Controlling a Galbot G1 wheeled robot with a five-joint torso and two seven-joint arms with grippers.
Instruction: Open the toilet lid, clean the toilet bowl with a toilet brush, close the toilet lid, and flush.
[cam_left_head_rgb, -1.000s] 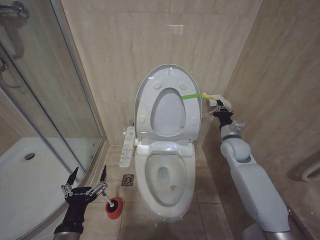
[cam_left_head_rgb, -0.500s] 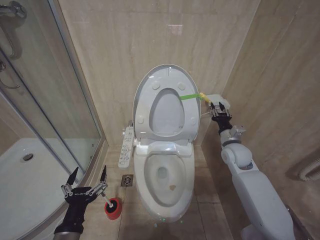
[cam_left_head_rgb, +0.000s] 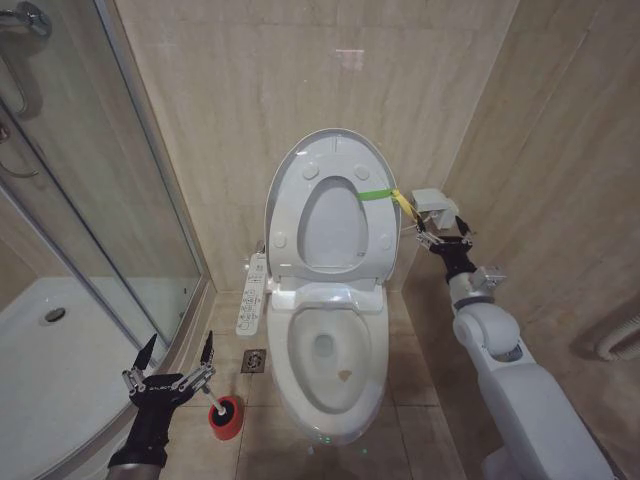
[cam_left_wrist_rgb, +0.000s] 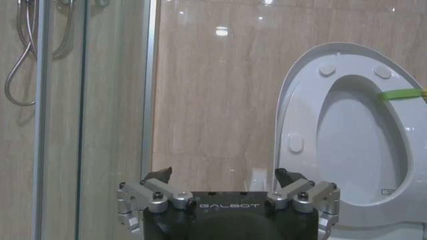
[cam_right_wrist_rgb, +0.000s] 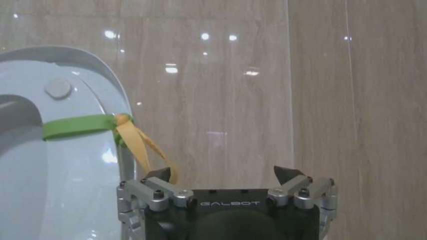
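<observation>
Presently: right gripper fingers spread, empty, just beside the yellow strap end hanging off the raised toilet lid; left gripper fingers wide apart, empty, low by the shower glass, just above the red cup holder with the toilet brush; toilet bowl uncovered, between both arms

You have the toilet lid raised upright against the back wall, its green-and-yellow strap on the robot's right edge. Below it the toilet bowl lies open (a brownish spot inside). The toilet brush sits in its red cup, left of the bowl.
</observation>
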